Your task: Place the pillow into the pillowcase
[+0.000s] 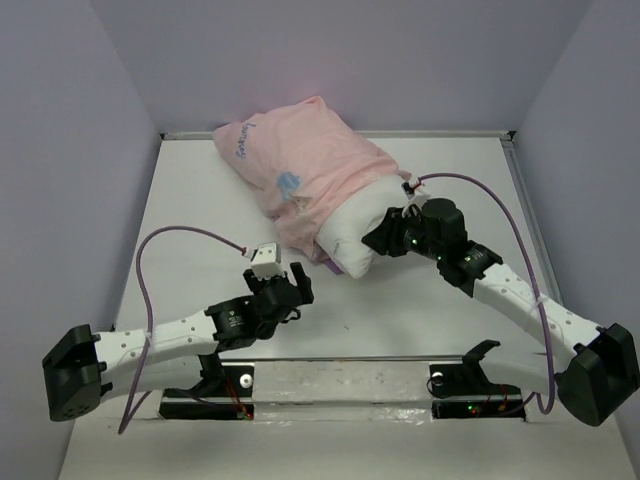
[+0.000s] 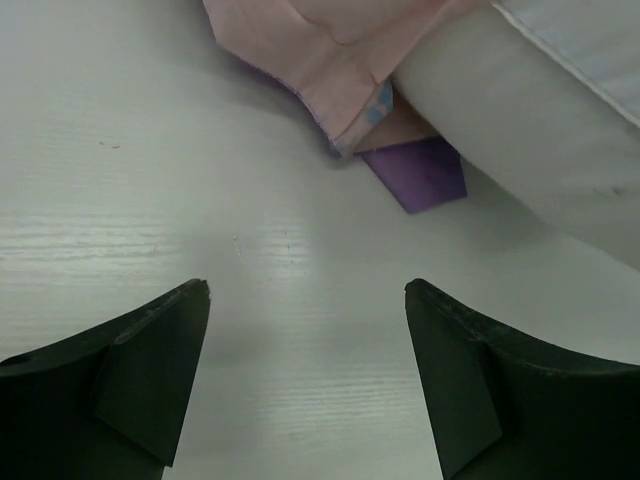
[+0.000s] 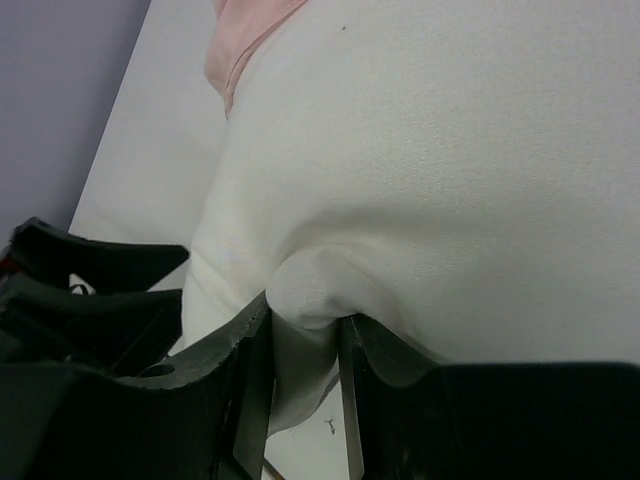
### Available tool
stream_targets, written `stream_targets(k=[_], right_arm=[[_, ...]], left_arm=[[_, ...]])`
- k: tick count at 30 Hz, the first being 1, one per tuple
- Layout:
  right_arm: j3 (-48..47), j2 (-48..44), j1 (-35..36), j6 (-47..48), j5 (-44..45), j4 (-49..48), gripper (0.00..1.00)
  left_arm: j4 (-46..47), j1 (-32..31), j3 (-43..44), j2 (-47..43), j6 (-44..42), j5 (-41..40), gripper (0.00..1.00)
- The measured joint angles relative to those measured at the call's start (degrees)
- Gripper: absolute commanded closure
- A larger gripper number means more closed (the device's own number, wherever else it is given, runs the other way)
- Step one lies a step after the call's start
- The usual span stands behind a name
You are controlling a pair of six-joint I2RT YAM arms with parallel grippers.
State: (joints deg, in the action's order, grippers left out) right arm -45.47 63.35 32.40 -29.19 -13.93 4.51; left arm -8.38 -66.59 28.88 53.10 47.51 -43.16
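The white pillow [image 1: 352, 232] lies mostly inside the pale pink pillowcase [image 1: 305, 170] at the back middle of the table; its near end sticks out of the case's mouth. My right gripper [image 1: 388, 234] is shut on a pinched fold of the pillow [image 3: 310, 300] at that exposed end. My left gripper [image 1: 293, 285] is open and empty just above the table, a little in front of the case's mouth. In the left wrist view the pink hem [image 2: 340, 90], a purple inner corner [image 2: 420, 172] and the pillow [image 2: 530, 130] lie ahead of the fingers [image 2: 150, 370].
A white table [image 1: 200, 230] with a raised rim, grey walls on three sides. A metal rail [image 1: 340, 385] with both arm bases runs along the near edge. Purple cables loop off each arm. The left arm [image 3: 80, 300] shows in the right wrist view.
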Motion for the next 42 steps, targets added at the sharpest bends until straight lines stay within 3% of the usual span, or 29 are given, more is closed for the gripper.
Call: stream_targets(k=[3,8,14,17,19,24,30,32,33,34,35,39,42], right_arm=[[-0.46,0.26,0.81,-0.42,-0.09,-0.15,0.66],[-0.61,0.76,1.07,-0.85,-0.35,-0.5,0.66],[-0.66,1.46,1.42,-1.51,-1.16,-1.46,0.66],[-0.66,1.64,1.49,-1.75,-1.53,-1.68,0.66],[-0.66,1.64,1.51,-1.79,-1.55,-1.9,0.66],[-0.66,1.68,1.51,-1.92,-1.86,-1.97,0.67],[-0.66,2.27,1.49,-2.12,-2.89,-2.1,0.68],[-0.66,2.4,1.51,-2.19,-3.15,-2.23,0.68],[-0.66,2.43,1.51,-2.21,-3.26,-2.29,0.69],[-0.66,2.43,1.49,-2.32,-3.32,-2.34,0.71],[-0.66,2.43,1.49,-2.34,-3.41,-2.38,0.75],[-0.66,2.86,2.75,-2.54,-2.51,-2.49,0.88],[-1.2,4.79,7.21,-2.51,0.26,-2.62,0.9]], left_arm=[[14.75,6.93,-9.14,-1.11,2.75,4.96,0.11],[36.0,14.78,-16.04,3.67,3.78,10.82,0.11],[62.42,22.1,-16.59,23.76,3.8,19.45,0.14],[71.06,23.74,-16.31,34.1,3.87,22.95,0.2],[75.41,24.13,-16.31,38.49,4.04,24.48,0.29],[82.27,24.72,-15.21,44.85,4.31,27.1,0.33],[84.08,25.18,-12.33,48.52,3.58,26.93,0.37],[84.39,25.53,-11.47,49.62,3.13,26.67,0.53],[84.54,25.86,-11.26,49.96,2.71,26.4,0.82],[84.32,26.05,-11.23,49.96,2.27,26.16,0.95],[84.06,26.36,-11.26,49.96,2.34,25.94,1.0],[82.6,28.89,-12.68,46.99,0.68,27.15,1.0],[80.3,30.18,-17.07,34.38,-0.11,27.12,1.0]])
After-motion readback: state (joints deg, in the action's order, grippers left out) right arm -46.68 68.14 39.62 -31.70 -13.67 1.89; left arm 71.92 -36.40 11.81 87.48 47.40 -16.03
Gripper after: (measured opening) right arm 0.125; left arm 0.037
